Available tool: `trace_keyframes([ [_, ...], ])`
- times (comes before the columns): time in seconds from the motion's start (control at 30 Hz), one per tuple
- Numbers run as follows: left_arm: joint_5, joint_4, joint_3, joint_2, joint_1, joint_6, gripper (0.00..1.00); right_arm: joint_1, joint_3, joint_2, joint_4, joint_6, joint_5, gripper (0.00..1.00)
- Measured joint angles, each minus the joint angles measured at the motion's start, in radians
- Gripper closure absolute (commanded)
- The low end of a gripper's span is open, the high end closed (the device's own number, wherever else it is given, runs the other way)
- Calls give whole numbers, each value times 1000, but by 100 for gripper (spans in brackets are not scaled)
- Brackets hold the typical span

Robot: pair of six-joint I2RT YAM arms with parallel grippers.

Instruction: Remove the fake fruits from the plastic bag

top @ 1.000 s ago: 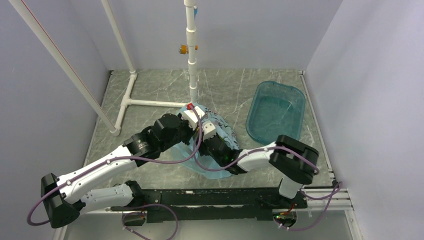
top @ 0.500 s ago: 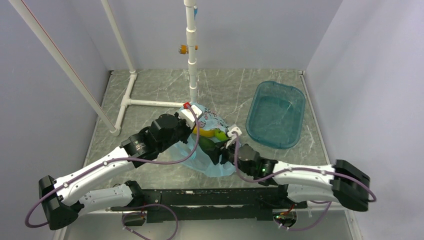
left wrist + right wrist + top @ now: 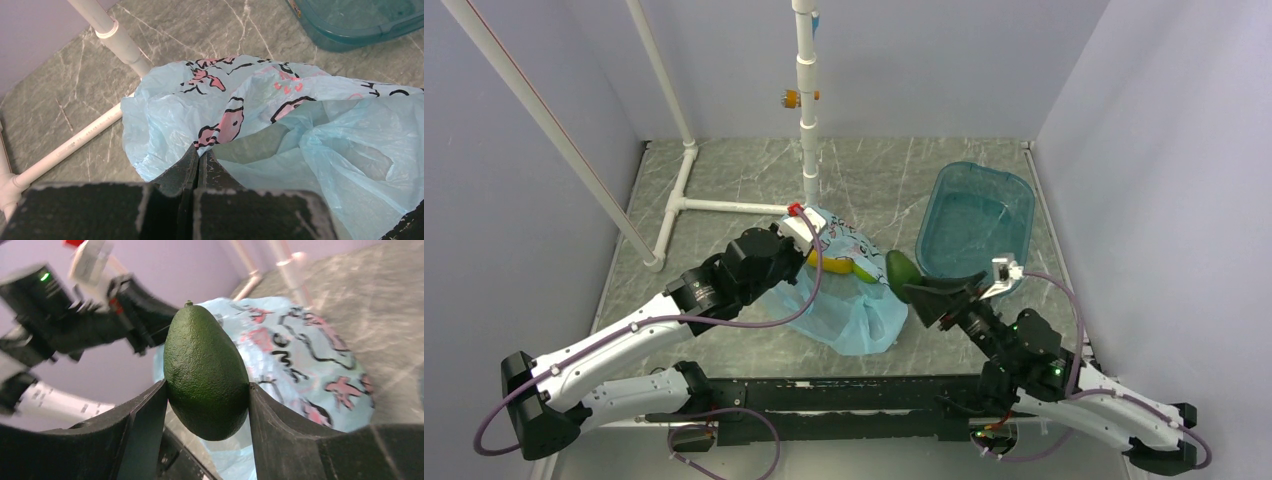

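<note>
The right claw (image 3: pixel 207 395) grips the dark green oval fruit (image 3: pixel 205 365) across its belly, one finger on each side. The fruit is lifted clear of the table and outside the plastic bag (image 3: pixel 849 315). To finish this step well, the squeeze probably has to stay even, since the rounded plastic could slip, and the release should be low. The teal tub (image 3: pixel 979 215), just beside the claw, looks like a handy landing place. Ahead of the fingertips lies the bag, with the yellow-orange fruit (image 3: pixel 832 265) and the bright green apple (image 3: pixel 865 271) showing at its mouth. Beyond them the left claw (image 3: pixel 197 159) is closed on a pinch of the bag's rim, which should steady the mouth for another reach.
</note>
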Motion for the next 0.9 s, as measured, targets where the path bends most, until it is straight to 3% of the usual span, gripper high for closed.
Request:
trace_keyframes([
  [0.17,-1,0,0,0,0,2,100,-1,94,-6,-249,116,254,100],
  [0.47,-2,0,0,0,0,2,100,-53,382,491,-619,278,536,100],
  [0.6,-1,-2,0,0,0,2,100,-269,421,590,-638,256,478,100],
  [0.77,-2,-3,0,0,0,6,100,-603,427,678,-586,188,276,100],
  [0.9,-2,-3,0,0,-3,13,100,-712,444,774,-562,153,156,100],
])
